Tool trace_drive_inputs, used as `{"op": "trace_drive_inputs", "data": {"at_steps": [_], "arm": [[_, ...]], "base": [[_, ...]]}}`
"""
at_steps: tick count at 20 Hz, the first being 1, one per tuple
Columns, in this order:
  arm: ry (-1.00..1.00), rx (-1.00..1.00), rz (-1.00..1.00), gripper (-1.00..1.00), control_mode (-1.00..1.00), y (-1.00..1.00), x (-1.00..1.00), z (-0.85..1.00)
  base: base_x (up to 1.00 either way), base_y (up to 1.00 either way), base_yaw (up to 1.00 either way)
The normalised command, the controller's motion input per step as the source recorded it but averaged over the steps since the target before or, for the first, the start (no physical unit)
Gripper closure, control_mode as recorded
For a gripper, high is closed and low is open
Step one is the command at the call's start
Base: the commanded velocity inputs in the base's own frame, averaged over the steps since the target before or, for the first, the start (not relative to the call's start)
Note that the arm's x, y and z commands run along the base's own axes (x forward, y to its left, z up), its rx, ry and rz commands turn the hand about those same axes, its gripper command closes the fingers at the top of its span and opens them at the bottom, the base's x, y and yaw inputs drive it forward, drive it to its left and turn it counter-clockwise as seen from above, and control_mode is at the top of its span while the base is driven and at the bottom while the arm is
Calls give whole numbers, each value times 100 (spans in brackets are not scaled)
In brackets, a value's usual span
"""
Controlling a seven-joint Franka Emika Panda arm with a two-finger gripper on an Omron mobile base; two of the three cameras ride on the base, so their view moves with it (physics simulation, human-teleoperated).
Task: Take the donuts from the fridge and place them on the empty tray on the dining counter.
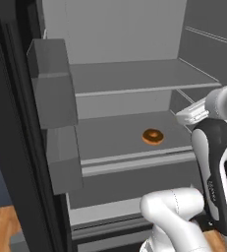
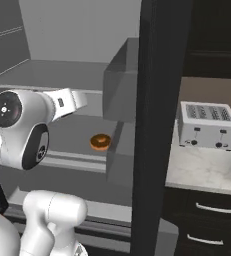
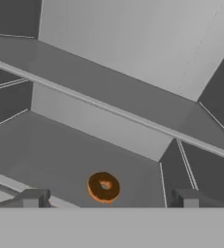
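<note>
Looking into the open fridge [image 1: 134, 34], I see one donut [image 1: 153, 136], the orange-brown glazed one, lying flat on the middle grey shelf [image 1: 110, 133]. In the left base view it sits right of centre, a bit below the middle of the frame; in the right base view the same donut [image 2: 100, 142] shows just left of centre, next to the grey door bin [image 2: 121, 85] hanging on the black door [image 2: 159, 125].

In the hand view the donut [image 3: 104, 186] is low in the frame, slightly left of centre, sitting between the two dark fingertips [image 3: 33, 197] poking up at the bottom but farther back on the shelf, not touching either. The gripper [image 3: 108, 199] is spread wide, nothing in it.

The white arm [image 1: 213, 147] comes up along the right edge of the left base view, hand near the shelf's right end, apart from the donut.

Over on the right side of the right base view there's a white toaster [image 2: 207, 125] on a pale marble counter [image 2: 202, 172].
</note>
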Motion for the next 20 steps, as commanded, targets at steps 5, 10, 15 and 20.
{"op": "trace_drive_inputs", "data": {"at_steps": [5,10,15,20], "arm": [[0,0,0,-100,100,0,0,0],[0,0,0,-100,100,0,0,0],[4,0,0,-100,-100,0,3,-5],[16,-1,0,-100,-100,10,16,-64]], "base": [[47,23,-21],[2,0,0],[5,0,0],[0,0,0]]}}
